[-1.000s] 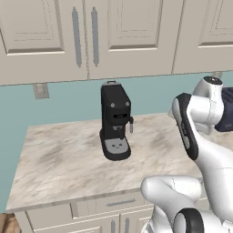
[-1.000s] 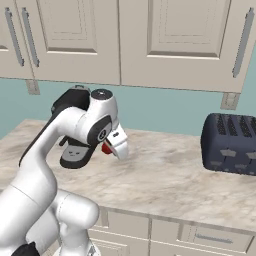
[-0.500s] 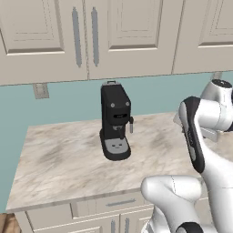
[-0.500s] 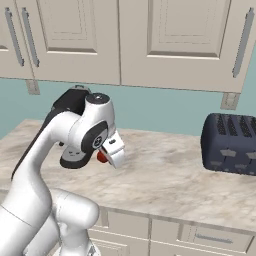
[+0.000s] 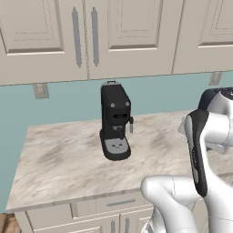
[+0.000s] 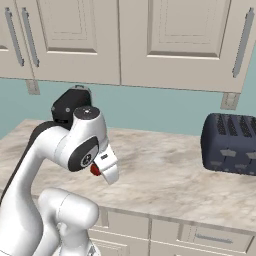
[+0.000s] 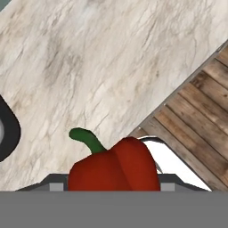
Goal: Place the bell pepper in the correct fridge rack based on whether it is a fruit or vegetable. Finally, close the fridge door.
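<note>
Hand view showed the green-stemmed red bell pepper (image 7: 115, 167) clenched in the pincer (image 7: 111, 185), held above the marble desk (image 7: 89, 67) near its edge, wooden floor (image 7: 200, 111) beyond. From the right base view, the pepper hung over the desk, between a black coffee machine (image 6: 70, 105) and a dark toaster (image 6: 230, 144).

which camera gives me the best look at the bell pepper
The hand view: the bell pepper sits large and close there, red body and green stem plain, between the gripper's fingers. The right base view shows a small red patch behind the hand.
</note>
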